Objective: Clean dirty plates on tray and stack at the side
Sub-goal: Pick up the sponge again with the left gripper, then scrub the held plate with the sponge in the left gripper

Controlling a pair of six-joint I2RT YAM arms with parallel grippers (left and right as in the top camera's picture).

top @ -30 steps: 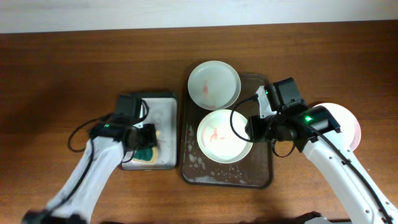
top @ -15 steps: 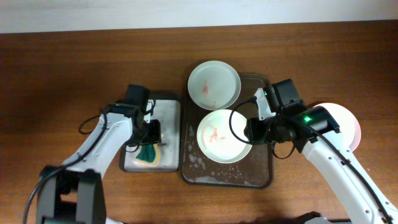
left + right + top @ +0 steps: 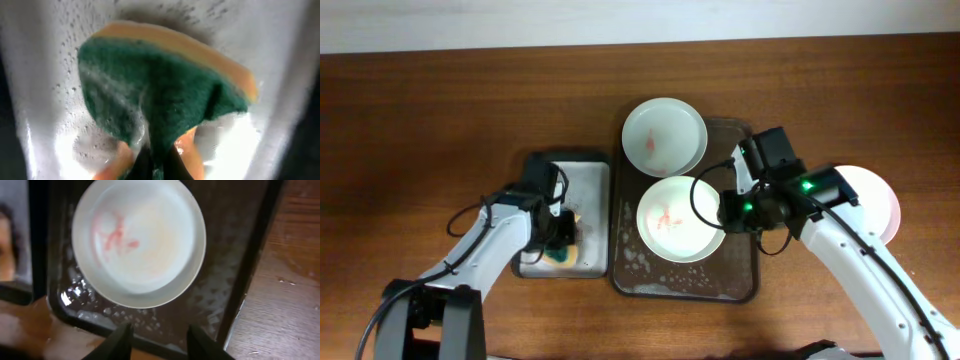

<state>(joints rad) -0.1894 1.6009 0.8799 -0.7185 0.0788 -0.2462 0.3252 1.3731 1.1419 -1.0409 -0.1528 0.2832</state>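
Left tool [image 3: 157, 161] around green sponge [image 3: 150, 95]

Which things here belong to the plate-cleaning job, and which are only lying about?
For the job: upper smeared plate, lower smeared plate, plate beside the tray, brown tray, sponge, grey tray.

Only there: wooden table.

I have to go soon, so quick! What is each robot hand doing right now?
Left gripper: jaws closed on the green-and-yellow sponge.
Right gripper: jaws open, holding nothing.
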